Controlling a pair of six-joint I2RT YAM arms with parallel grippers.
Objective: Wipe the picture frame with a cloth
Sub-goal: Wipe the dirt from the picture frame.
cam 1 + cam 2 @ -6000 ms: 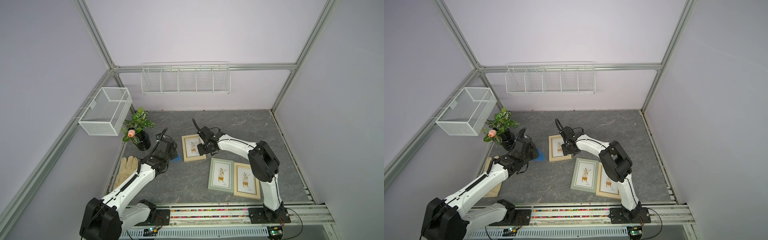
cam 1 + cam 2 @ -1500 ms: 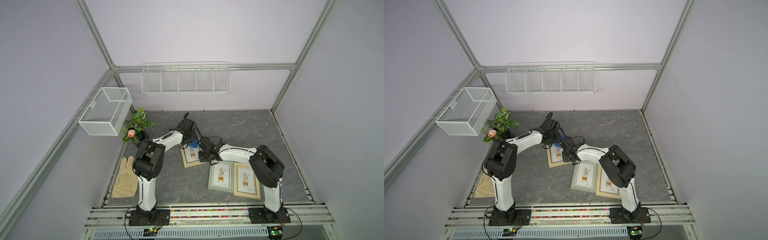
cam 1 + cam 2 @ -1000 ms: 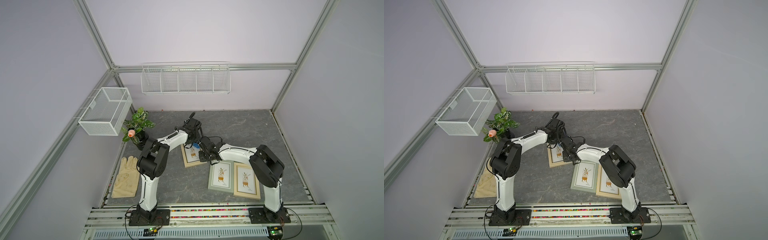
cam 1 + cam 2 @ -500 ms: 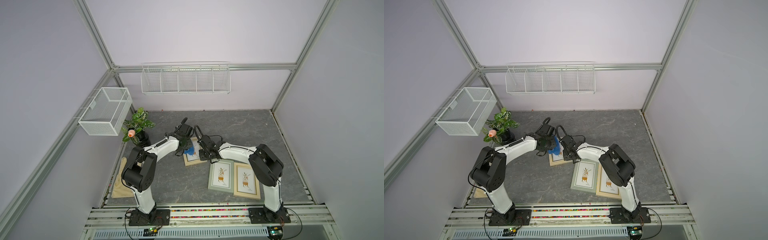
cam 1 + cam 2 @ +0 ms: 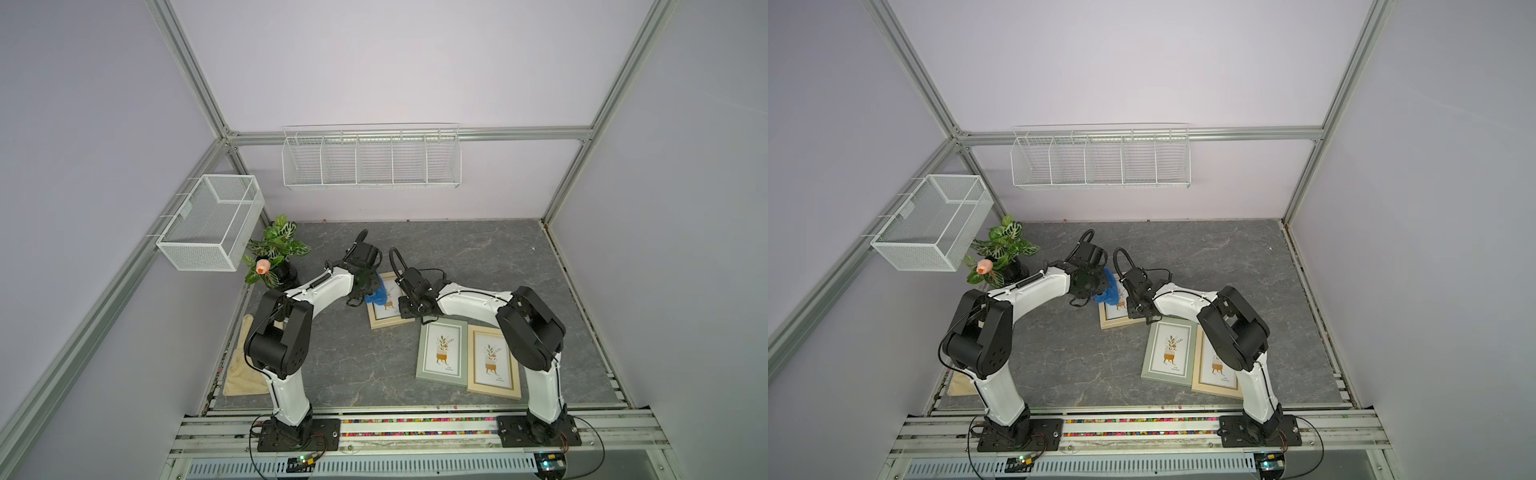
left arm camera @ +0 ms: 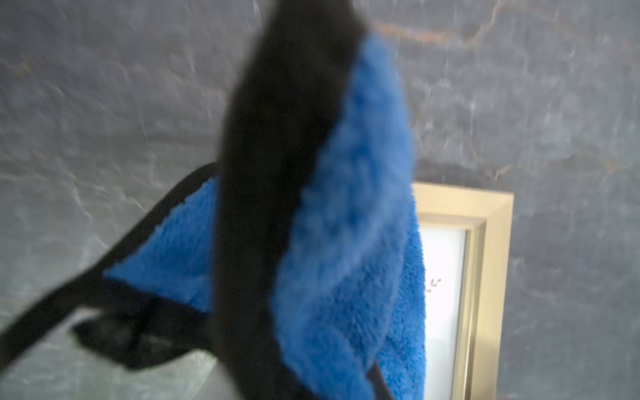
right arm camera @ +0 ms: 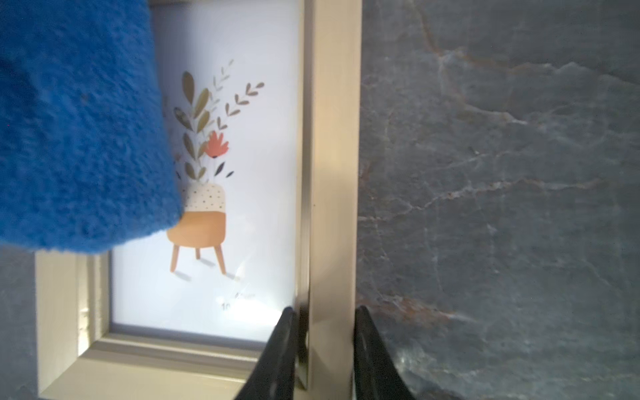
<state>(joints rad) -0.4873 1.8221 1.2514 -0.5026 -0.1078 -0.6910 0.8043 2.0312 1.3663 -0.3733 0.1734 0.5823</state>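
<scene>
The table [image 5: 478, 257] is a flat, dark grey slab with pale veins like stone, and it looks hard and matt. Near its middle, between the two arms, the picture frame [image 7: 332, 173] lies flat. It is a rectangle with a broad, smooth, pale-gold moulding and a glossy pane over a print of a plant in a pot. The cloth [image 7: 79, 138] is thick, soft and plushy, royal blue with a thin dark edge. It is bunched into a loose wad and rests on one corner part of the pane, covering about a third of it. I judge that the wiping is under way but not finished. The rest of the pane and most of the moulding lie uncovered, and the pictures do not show which parts are already clean. The left gripper [image 5: 1096, 291] is pressed together on a fold of the cloth and holds it over the frame. The right gripper [image 7: 325, 346] pinches one long rail of the moulding near a corner, one black finger on the pane side and one on the outer side, so I think it steadies the frame.
</scene>
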